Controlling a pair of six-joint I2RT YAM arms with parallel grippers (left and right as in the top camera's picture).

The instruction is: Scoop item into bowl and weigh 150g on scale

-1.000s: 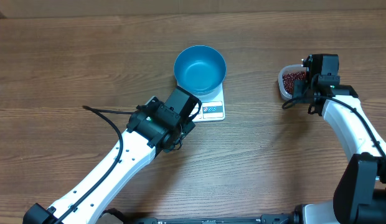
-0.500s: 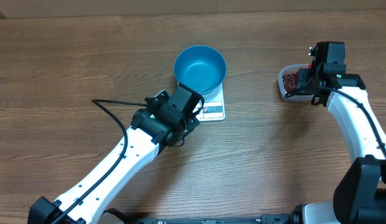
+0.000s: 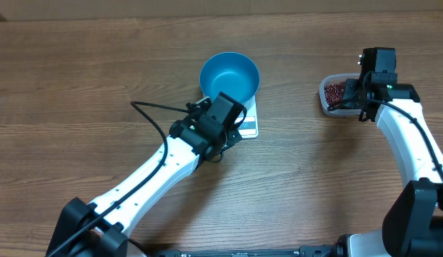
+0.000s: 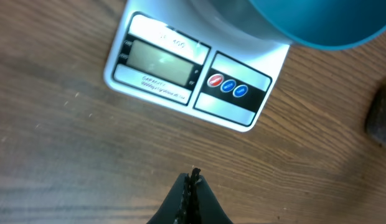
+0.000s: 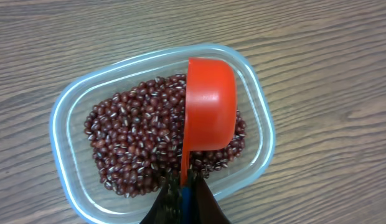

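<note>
Beans [image 5: 137, 143]: small, dark red-brown, a loose pile in a clear plastic tub [image 5: 67, 118] at upper right of the overhead frame. Red scoop [image 5: 210, 102] over the pile, smooth outer side up, handle pinched in the closed right gripper [image 5: 183, 186]; right arm reaches up from lower right. Blue bowl [image 3: 229, 77], upper centre, sits on the white scale [image 4: 188, 74]. Left gripper [image 4: 192, 180] pressed shut, empty, low above the wooden table [image 4: 56, 162] below the scale's display edge; left arm runs diagonally from lower left.

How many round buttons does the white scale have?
3 on the scale, in a row right of the display: red button at the left, blue button in the middle, second blue button at the right. None seems hidden.
</note>
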